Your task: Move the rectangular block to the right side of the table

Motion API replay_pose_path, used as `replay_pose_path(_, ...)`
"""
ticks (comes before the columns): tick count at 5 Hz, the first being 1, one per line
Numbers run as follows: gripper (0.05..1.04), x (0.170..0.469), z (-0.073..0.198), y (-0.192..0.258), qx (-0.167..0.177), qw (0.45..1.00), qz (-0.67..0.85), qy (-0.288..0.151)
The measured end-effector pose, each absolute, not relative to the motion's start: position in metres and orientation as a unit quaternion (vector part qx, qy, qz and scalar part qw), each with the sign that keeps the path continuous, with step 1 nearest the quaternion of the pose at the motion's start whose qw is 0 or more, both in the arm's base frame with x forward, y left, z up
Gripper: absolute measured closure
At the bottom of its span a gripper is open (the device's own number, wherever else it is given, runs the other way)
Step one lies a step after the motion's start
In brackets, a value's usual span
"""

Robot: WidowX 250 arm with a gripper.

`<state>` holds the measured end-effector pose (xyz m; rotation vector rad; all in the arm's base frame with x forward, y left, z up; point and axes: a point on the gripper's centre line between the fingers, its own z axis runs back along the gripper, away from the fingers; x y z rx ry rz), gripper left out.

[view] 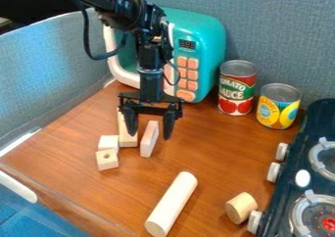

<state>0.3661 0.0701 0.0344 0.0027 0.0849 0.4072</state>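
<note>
My gripper (150, 129) hangs open over the left middle of the wooden table, its two fingers pointing down and spread apart. A flat rectangular block (149, 139) stands on edge between and below the fingers, as seen from this camera. Just left of it is another long rectangular block (127, 133), partly hidden behind the left finger. Whether the fingers touch either block, I cannot tell.
Small blocks (107, 159) sit left of the gripper. A long cylinder (171, 204) lies at the front, a short one (241, 207) to its right. Behind stand a toy microwave (208, 45) and two cans (237, 87); a stove (307, 182) lines the right edge.
</note>
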Motion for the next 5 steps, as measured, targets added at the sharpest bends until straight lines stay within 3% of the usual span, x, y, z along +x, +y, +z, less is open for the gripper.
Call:
replay_pose_path(2,0.721,0.363,0.026,0.069,-0.002,0.982,0.183,0.052)
replay_pose_path(3,0.849,0.362,0.025,0.068,-0.005,0.984,0.168,0.053)
replay_pose_path(4,0.85,0.362,0.025,0.068,-0.008,0.993,0.106,0.05)
replay_pose_path(5,0.85,0.361,0.037,0.06,-0.024,0.999,-0.022,-0.03)
